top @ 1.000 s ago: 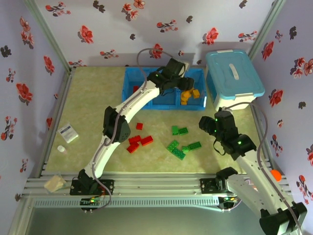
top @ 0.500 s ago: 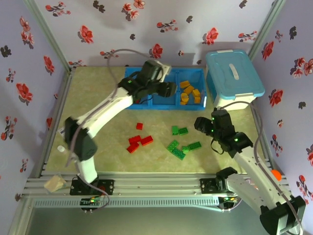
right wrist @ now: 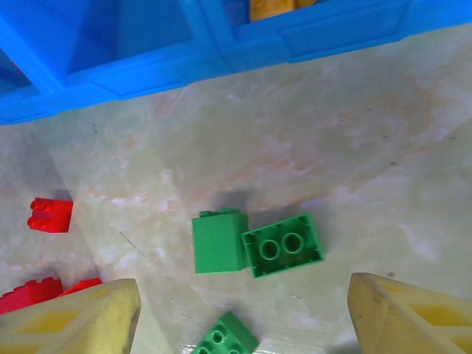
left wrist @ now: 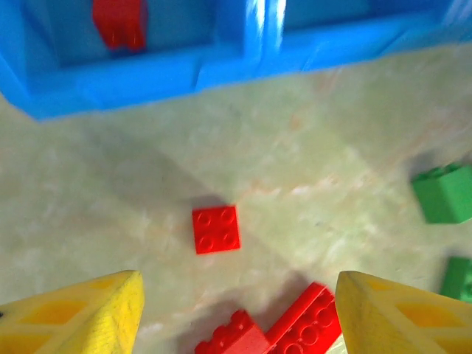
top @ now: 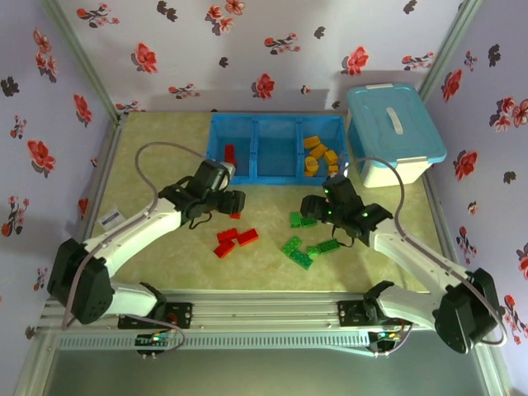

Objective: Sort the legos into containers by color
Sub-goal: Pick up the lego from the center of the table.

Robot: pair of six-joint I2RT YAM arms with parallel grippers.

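Lilac wallpaper (top: 330,25) with red flowers; pale green marbled tabletop (top: 148,157); aluminium rails (top: 264,309).

I saw glossy moulded plastic on the legos (left wrist: 216,229), smooth shiny plastic on the blue tray (top: 276,178), a matt marbled tabletop (right wrist: 332,147), and ribbed bare metal on the front rail (top: 272,309).

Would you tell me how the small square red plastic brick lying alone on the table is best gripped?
Probably from straight above, closing on two opposite side walls of the small square red plastic brick: it lies flat, studs up, with nothing touching it.
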